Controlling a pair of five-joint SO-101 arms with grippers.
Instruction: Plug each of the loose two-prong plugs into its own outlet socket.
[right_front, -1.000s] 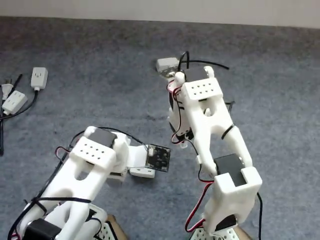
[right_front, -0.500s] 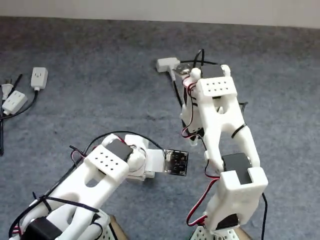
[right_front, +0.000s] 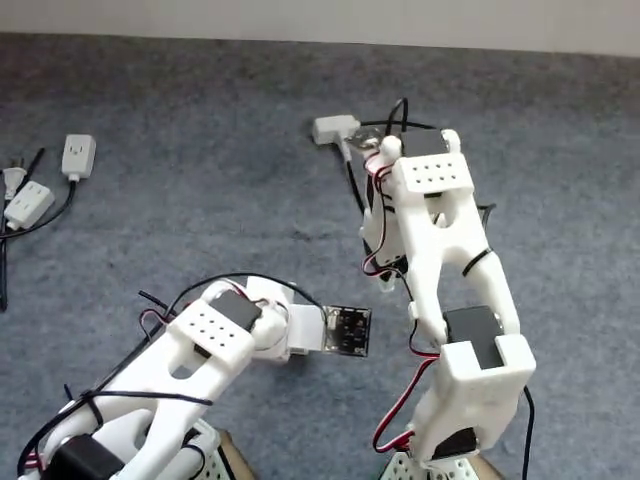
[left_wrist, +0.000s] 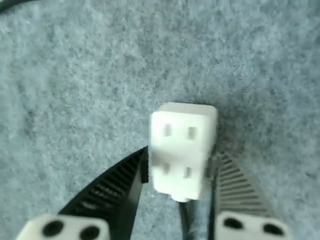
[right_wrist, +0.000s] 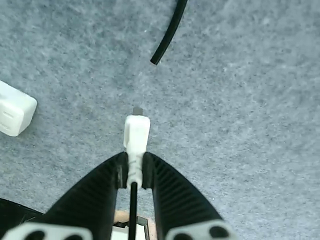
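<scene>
left end effector (left_wrist: 177, 165): closing on socket block (left_wrist: 182, 145), arm folded | right end effector (right_wrist: 134, 170): clamped on plug (right_wrist: 136, 132), arm extended

Smooth white plastic socket block (left_wrist: 182, 150) and white plastic plug (right_wrist: 136, 132) sit between ribbed black plastic fingers (left_wrist: 117, 182), above rough grey cloth table (left_wrist: 75, 75).

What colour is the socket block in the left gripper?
White socket block, best in left wrist view.
</scene>
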